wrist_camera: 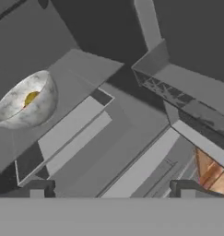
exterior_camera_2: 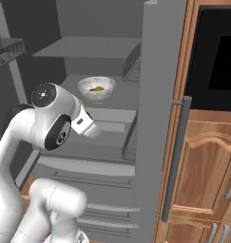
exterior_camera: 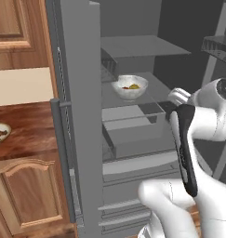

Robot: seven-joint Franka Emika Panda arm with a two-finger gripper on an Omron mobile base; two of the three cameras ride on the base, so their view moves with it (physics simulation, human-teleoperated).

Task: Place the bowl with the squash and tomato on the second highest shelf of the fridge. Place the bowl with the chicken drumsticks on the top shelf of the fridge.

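The fridge stands open, its front unblocked. The bowl with the squash and tomato takes the middle of the second shelf, with bare shelf to either side. The top shelf above lies free. Door bins crowd the right edge.

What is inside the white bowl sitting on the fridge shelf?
The white bowl holds a red tomato and a yellow-green squash piece beside it. Its near wall hides their lower parts and the bowl's bottom.
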